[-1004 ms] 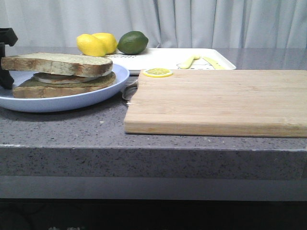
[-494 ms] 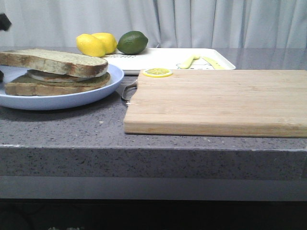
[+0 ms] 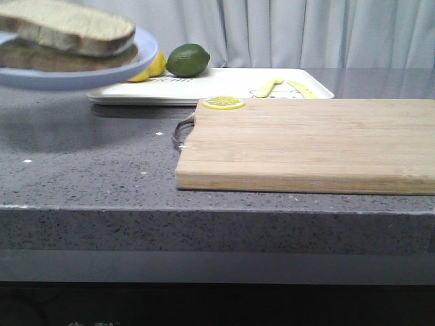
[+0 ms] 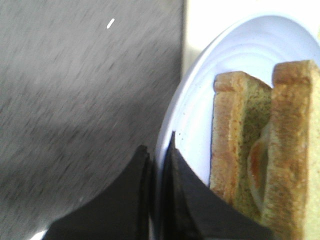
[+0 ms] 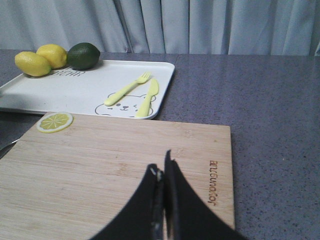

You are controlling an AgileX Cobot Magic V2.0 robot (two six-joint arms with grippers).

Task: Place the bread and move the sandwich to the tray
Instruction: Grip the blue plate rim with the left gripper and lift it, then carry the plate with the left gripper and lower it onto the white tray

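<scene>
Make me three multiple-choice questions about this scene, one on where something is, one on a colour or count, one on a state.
1. Where does the lemon slice lie?
A. on the cutting board
B. on the tray
C. on the plate

2. How many whole lemons sit on the tray?
A. one
B. two
C. four

3. What are the left gripper jaws doing?
A. hanging open over the board
B. clamping the plate rim
C. holding the fork

Answers:
1 A, it rests on the board's corner nearest the tray.
2 B, two lemons beside one lime.
3 B, the left wrist view shows the rim between the shut jaws, the sandwich riding on the plate.
</scene>
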